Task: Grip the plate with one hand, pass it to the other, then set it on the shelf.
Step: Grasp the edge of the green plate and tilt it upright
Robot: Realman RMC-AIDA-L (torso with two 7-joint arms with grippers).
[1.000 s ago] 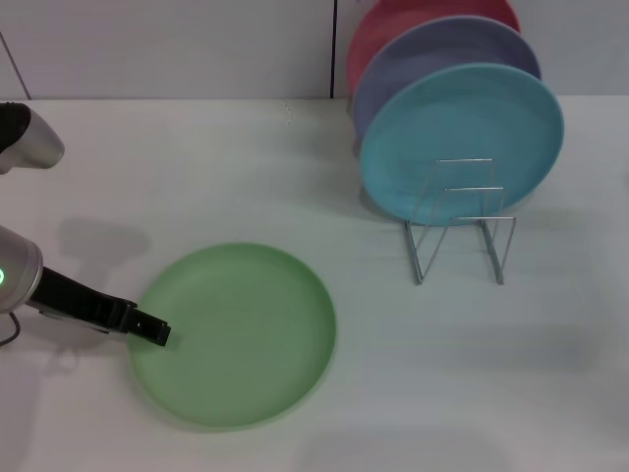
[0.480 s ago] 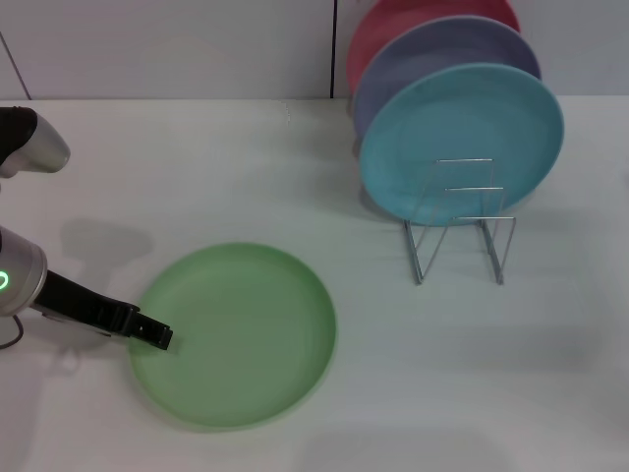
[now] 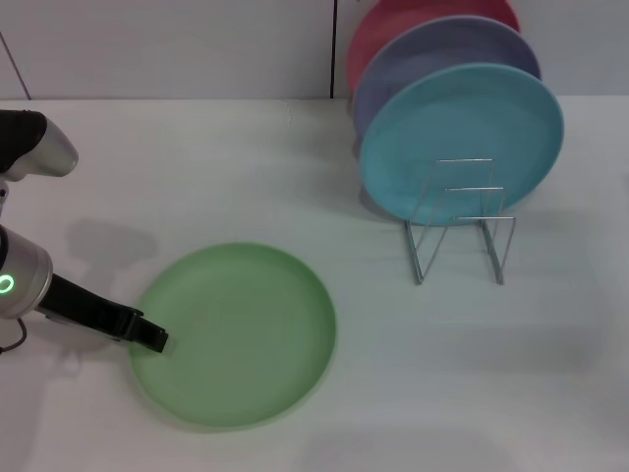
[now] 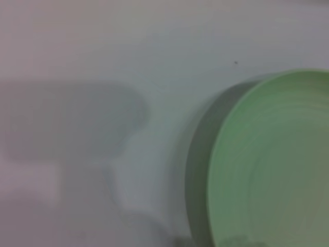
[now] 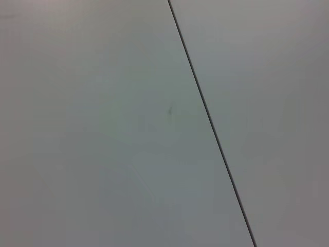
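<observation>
The light green plate [image 3: 236, 334] lies flat on the white table, left of centre in the head view. Its rim also fills one side of the left wrist view as the plate [image 4: 272, 170], with a dark shadow beside it. My left gripper [image 3: 152, 337], black on a slim silver arm with a green light, reaches in from the left and its tip meets the plate's left rim. The shelf [image 3: 462, 231], a thin silver wire rack, stands at the right. My right gripper is out of view.
A turquoise plate [image 3: 462, 138], a lavender plate [image 3: 432, 49] and a red plate [image 3: 383, 29] stand on edge in the back of the rack. The right wrist view shows only a pale surface crossed by a dark seam [image 5: 211, 123].
The left arm has shifted slightly to the right and its gripper tip has edged a little along the plate's left rim. The plate has not moved.
</observation>
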